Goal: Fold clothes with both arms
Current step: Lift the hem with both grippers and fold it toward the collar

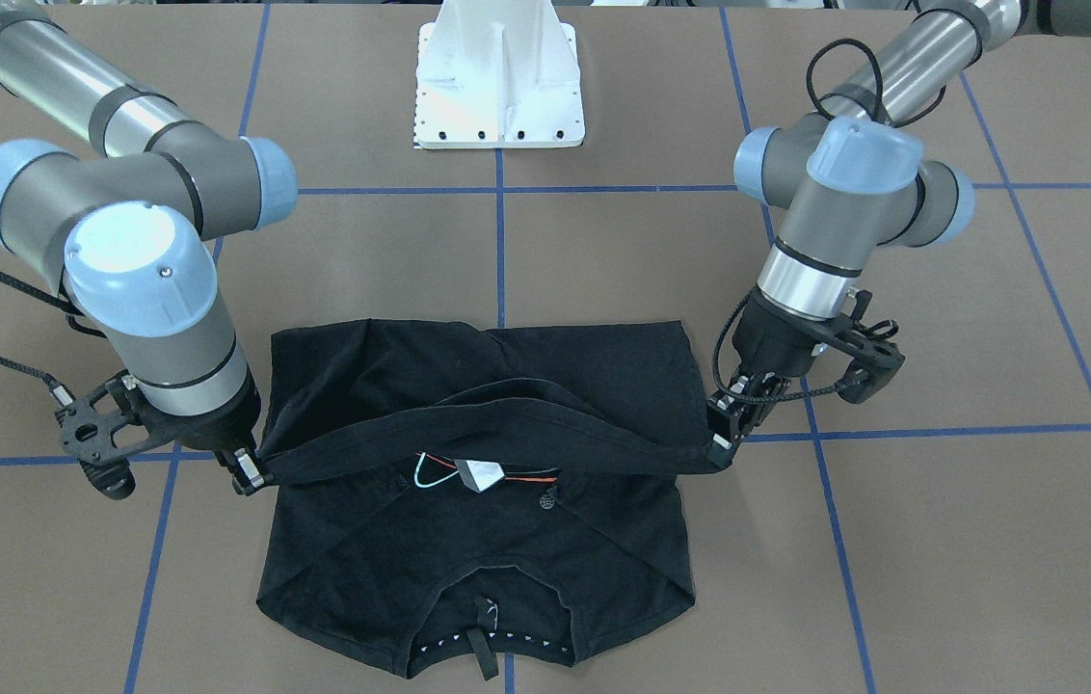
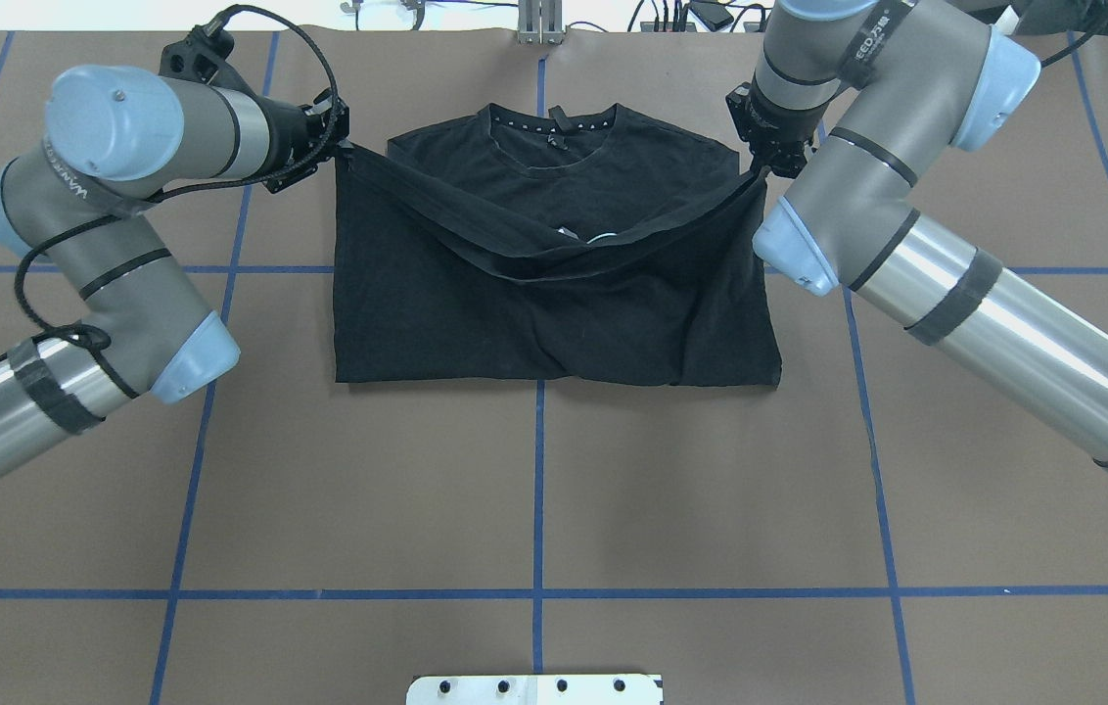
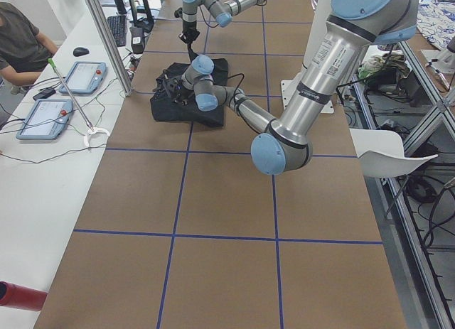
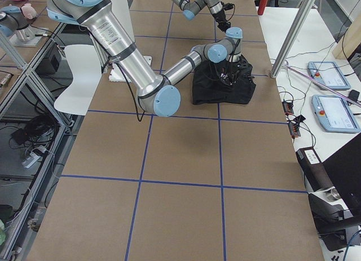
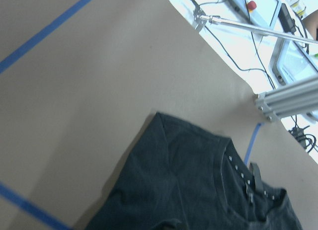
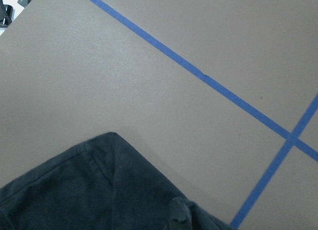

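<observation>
The brown worktop (image 2: pixel 534 490) is divided into a grid by blue tape lines (image 2: pixel 539 470). The left arm (image 2: pixel 114 245) and the right arm (image 2: pixel 906 245) are extended from the robot's edge towards the opposite edge, one on each side of the garment. The black T-shirt (image 2: pixel 515 313) is located in the half of the worktop away from the robot, centred on the middle tape line, with its collar (image 2: pixel 554 132) pointed at the edge opposite the white mounting base (image 1: pixel 499 77). The body of the garment is laid flat on the surface, while one edge of the cloth is raised off the lower layer and stretched across the garment's width, sagging in the middle. The left gripper (image 1: pixel 724 429) is closed on one end of this raised edge, at the garment's side nearer the worktop's left end. The right gripper (image 1: pixel 252 472) is closed on the other end, at the side nearer the right end. Both sets of fingers are seen pinched tight on the fabric, with nothing else held. Part of a logo print (image 1: pixel 478 474), grey-white with red and teal lines, is exposed beneath the raised edge.
</observation>
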`<action>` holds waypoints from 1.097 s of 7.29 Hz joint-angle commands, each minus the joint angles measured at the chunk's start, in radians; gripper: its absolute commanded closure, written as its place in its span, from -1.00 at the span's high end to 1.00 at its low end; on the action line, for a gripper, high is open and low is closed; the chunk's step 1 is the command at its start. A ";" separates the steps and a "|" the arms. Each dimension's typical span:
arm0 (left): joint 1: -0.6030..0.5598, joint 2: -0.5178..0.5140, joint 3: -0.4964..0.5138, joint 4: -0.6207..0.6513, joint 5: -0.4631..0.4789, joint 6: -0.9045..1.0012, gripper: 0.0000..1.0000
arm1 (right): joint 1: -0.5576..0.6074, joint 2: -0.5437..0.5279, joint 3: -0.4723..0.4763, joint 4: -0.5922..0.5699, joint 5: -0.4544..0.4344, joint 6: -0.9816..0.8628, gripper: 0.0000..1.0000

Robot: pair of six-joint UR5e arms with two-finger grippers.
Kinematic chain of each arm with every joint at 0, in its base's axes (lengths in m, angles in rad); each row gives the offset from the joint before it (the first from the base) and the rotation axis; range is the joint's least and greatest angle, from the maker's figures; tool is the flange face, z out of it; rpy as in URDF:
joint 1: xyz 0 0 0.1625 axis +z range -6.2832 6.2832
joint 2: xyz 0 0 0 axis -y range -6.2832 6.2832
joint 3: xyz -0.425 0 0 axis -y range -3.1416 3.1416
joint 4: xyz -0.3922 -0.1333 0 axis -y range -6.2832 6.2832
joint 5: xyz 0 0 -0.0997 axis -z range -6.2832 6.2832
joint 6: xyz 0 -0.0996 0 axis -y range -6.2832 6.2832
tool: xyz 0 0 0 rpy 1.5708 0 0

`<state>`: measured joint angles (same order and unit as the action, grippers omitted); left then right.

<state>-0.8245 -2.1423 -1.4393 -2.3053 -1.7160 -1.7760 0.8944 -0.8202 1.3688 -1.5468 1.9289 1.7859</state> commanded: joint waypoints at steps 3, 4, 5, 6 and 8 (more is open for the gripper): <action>-0.030 -0.054 0.278 -0.239 0.003 0.024 -1.00 | 0.003 0.078 -0.230 0.175 -0.062 0.000 -1.00; -0.030 -0.062 0.290 -0.240 0.003 0.033 -1.00 | -0.002 0.101 -0.272 0.195 -0.062 0.000 -1.00; -0.030 -0.067 0.316 -0.243 0.003 0.041 -1.00 | -0.003 0.104 -0.293 0.206 -0.065 0.000 -1.00; -0.031 -0.068 0.342 -0.270 0.004 0.077 -1.00 | -0.005 0.104 -0.300 0.223 -0.065 0.001 -1.00; -0.039 -0.068 0.367 -0.284 0.003 0.086 -0.92 | -0.002 0.105 -0.324 0.229 -0.105 0.000 -1.00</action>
<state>-0.8601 -2.2098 -1.0870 -2.5806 -1.7124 -1.6983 0.8915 -0.7166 1.0609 -1.3243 1.8533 1.7859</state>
